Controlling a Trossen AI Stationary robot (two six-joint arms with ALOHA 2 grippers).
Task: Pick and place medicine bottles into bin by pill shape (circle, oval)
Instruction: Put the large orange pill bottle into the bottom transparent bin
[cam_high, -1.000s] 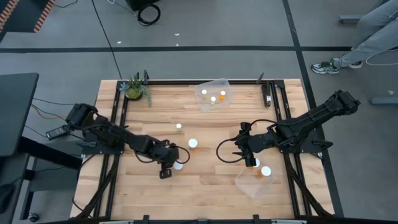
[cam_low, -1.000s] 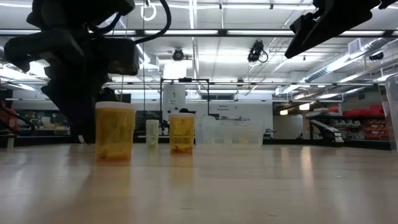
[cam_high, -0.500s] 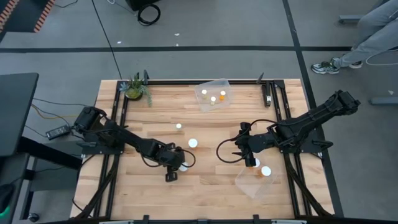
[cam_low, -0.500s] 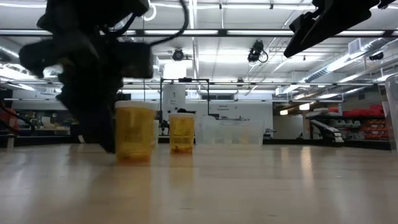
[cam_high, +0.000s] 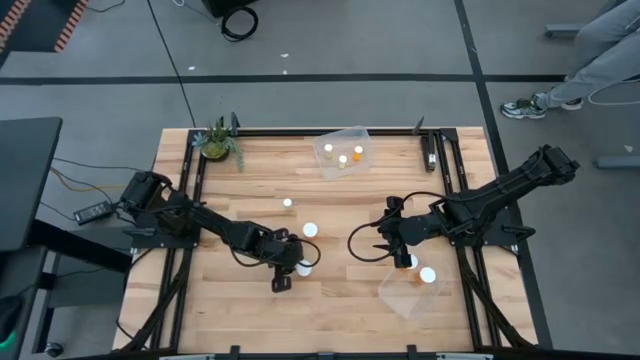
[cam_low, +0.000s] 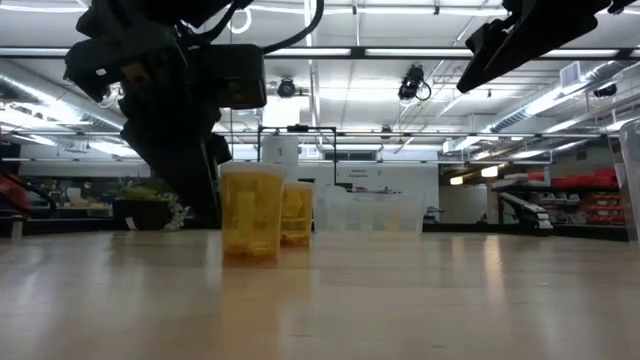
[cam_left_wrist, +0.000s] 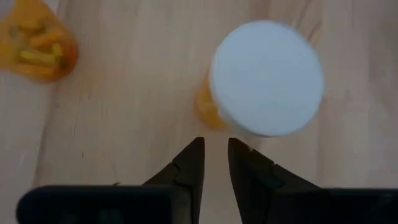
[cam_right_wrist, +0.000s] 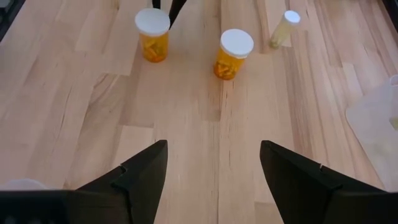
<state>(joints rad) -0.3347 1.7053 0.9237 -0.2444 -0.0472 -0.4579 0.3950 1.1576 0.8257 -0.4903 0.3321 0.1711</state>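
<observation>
An orange medicine bottle with a white cap (cam_high: 303, 268) stands upright on the table near the middle; it also shows in the low view (cam_low: 250, 212) and the left wrist view (cam_left_wrist: 266, 78). My left gripper (cam_left_wrist: 215, 154) is slightly open, just on the table-left side of it (cam_high: 287, 272). A second wide bottle (cam_high: 310, 230) and a narrow one (cam_high: 287, 203) stand farther back. My right gripper (cam_right_wrist: 211, 180) is open and empty, above the table right of centre (cam_high: 390, 236). My left gripper touches the bottle's orange side wall (cam_left_wrist: 214, 115) below the cap with its slightly parted fingertips (cam_left_wrist: 245, 155). They come from the table's left, slanting down. The bottle stands upright on its base on the table.
A clear bin (cam_high: 343, 152) at the far edge holds three bottles. Another clear bin (cam_high: 398, 295) at the near right holds two bottles (cam_high: 428, 275). A small plant (cam_high: 216, 143) stands at the far left corner. Bare wood lies near the front edge.
My left gripper has gone toward the table's right edge and slightly toward its near edge. The bottle in front of it has slid upright along the table the same way, and now stands near the second wide bottle.
</observation>
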